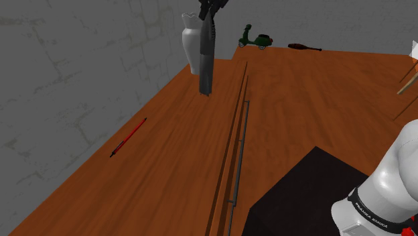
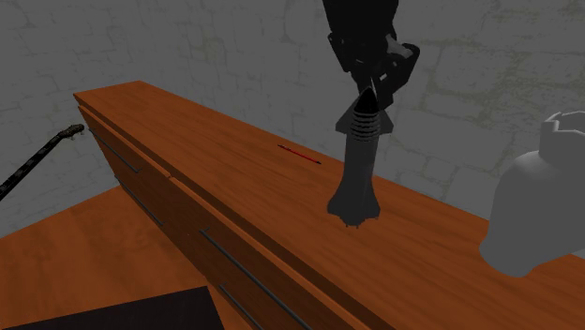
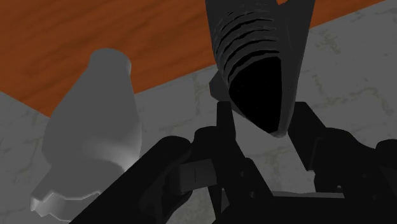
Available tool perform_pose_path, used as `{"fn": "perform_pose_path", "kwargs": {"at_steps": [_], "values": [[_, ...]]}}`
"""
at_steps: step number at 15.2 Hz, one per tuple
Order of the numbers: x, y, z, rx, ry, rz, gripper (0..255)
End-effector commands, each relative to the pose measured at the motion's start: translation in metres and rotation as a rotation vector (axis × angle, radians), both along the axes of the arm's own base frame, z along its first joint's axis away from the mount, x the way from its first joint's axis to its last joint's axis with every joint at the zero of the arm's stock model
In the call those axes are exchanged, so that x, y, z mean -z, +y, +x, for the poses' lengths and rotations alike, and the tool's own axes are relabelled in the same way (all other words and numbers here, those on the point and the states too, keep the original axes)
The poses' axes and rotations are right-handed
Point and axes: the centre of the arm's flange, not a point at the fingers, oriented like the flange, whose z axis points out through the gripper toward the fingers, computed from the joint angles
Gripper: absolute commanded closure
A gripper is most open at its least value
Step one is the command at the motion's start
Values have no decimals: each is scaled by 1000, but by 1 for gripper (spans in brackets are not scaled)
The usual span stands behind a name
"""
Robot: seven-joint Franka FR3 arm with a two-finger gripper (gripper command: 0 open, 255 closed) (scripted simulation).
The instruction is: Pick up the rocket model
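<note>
A dark grey rocket model point(image 1: 205, 60) stands upright on its fins over the wooden top point(image 1: 167, 161), nose up. My gripper point(image 1: 209, 8) comes down from above and is shut on its nose. In the second exterior view the rocket point(image 2: 361, 159) hangs straight below the gripper point(image 2: 375, 80), its base at or just above the wood; I cannot tell whether it touches. In the wrist view the ribbed nose of the rocket point(image 3: 261, 57) sits clasped between the black fingers of the gripper point(image 3: 266, 124).
A pale grey vase point(image 1: 190, 43) stands close behind the rocket, also seen as the vase point(image 2: 534, 206) and the vase point(image 3: 95, 121). A red pen point(image 1: 128, 137) lies nearer the wall edge. A green scooter point(image 1: 254, 39) and a dark bottle point(image 1: 305, 46) sit far back. The black stand point(image 1: 301, 194) is at the lower right.
</note>
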Motion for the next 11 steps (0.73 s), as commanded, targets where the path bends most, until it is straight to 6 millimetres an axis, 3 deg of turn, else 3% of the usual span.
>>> {"fn": "perform_pose_path", "kwargs": {"at_steps": [1,9,11], "values": [[-10,0,0,0,-1,0,255],[-53,0,0,0,-1,0,255],[-53,0,0,0,-1,0,255]]}}
